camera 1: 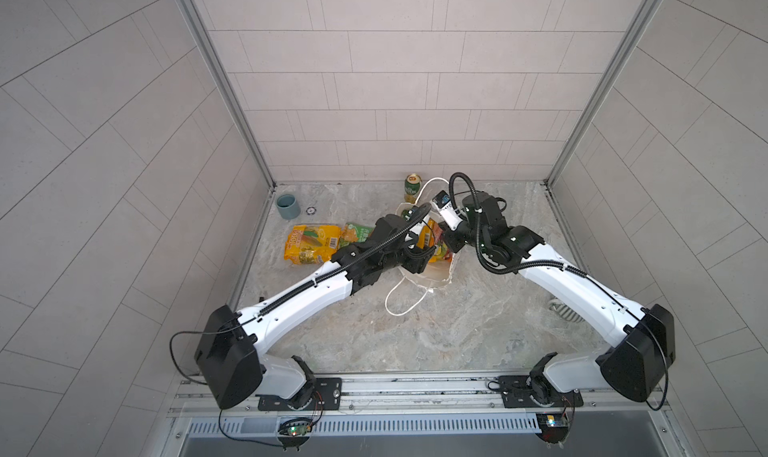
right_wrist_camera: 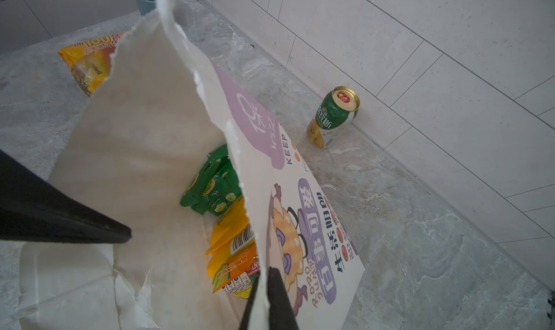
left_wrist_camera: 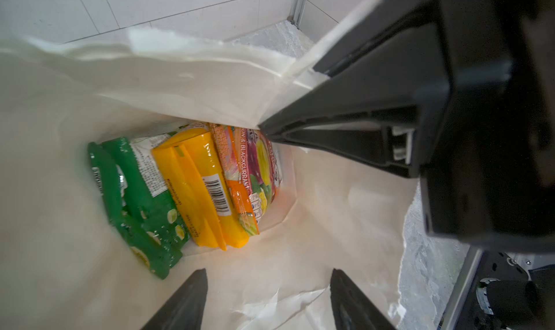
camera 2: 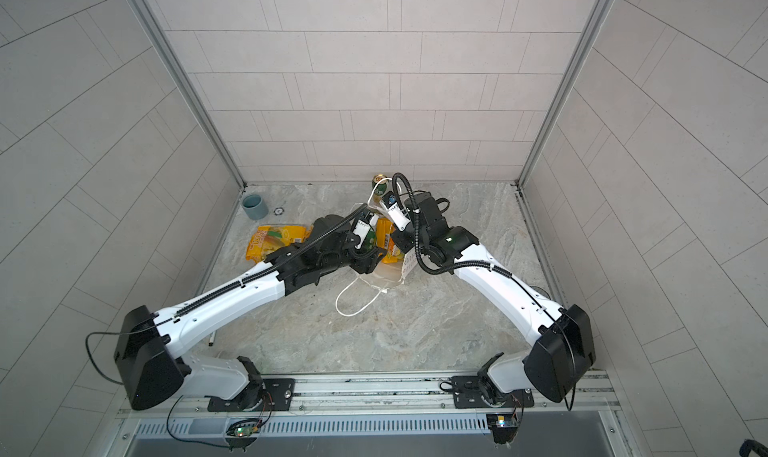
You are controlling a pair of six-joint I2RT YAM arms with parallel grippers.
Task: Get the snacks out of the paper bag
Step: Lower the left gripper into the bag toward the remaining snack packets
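White paper bag [camera 1: 432, 274]: stood at mid-desk between the two arms, mouth agape. Right claw [right_wrist_camera: 265, 283]: clenched on the bag's torn rim, pinching the printed wall and drawing the mouth apart. Left claw [left_wrist_camera: 267, 286]: released, jaws spread wide, empty, touching nothing visible; poised just inside the mouth, pointed down the bag. Snacks yet in the bag: green packet [left_wrist_camera: 141, 199], yellow-orange packet [left_wrist_camera: 198, 190] and orange-purple packet [left_wrist_camera: 252, 175], packed side by side on edge at the bag's bottom, straight ahead of the left claw and apart from its tips; long axes judged roughly in line with the reach. Left arm judged nearer and free for the pick. Already out: yellow packet [camera 1: 305, 245] and second green packet [camera 1: 355, 234], flat on the desk [camera 1: 457, 330] left of the bag. Drink can [camera 1: 412, 189]: upright by the far wall.
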